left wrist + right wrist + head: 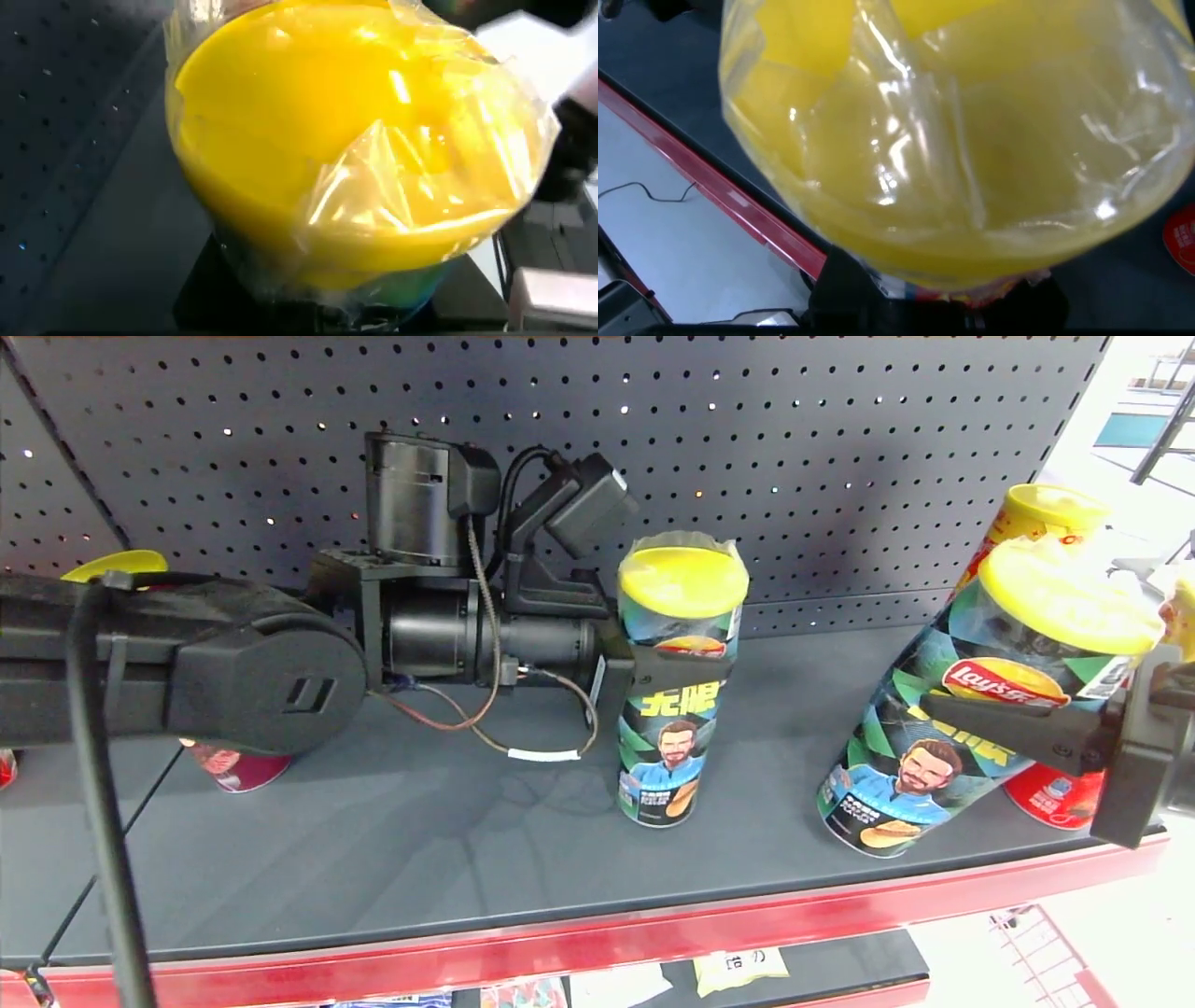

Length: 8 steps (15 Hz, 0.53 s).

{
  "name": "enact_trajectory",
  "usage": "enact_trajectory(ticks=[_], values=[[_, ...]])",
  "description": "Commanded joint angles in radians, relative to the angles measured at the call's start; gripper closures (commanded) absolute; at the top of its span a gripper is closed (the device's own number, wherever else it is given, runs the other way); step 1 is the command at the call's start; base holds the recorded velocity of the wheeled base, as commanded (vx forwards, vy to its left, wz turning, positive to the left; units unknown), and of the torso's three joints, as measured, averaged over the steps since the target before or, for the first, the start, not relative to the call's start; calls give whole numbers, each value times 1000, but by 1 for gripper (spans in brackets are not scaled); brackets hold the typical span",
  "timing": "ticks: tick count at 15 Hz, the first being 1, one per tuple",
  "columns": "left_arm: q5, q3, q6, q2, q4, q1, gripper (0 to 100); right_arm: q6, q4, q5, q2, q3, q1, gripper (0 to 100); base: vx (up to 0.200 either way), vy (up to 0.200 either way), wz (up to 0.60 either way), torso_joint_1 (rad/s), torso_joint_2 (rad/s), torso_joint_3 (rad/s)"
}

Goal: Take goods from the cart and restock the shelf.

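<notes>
Clamps an upright can (677, 747) in the left gripper (674, 663) midway along the shelf (420, 840) and grips a second can (896, 775), tilted, in the right gripper (1018, 714) near the shelf's right end, beside a red can (1055, 795).

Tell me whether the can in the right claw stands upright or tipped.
Tipped. The can in the right claw leans, its yellow lid off to the right of its base.
</notes>
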Motion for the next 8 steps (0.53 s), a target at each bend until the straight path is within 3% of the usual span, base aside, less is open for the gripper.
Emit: enact_trajectory(ticks=[1, 4, 8], values=[[-5, 64, 40, -55, -1, -6, 100, 0, 0, 1, 0, 0, 2, 100, 0, 0, 0, 0, 0, 0], [4, 123, 71, -74, -1, -6, 100, -2, 0, 2, 0, -2, 5, 100, 0, 0, 0, 0, 0, 0], [8, 216, 71, -135, -2, -12, 100, 0, 0, 2, -2, 0, 5, 100, 0, 0, 0, 0, 0, 0]])
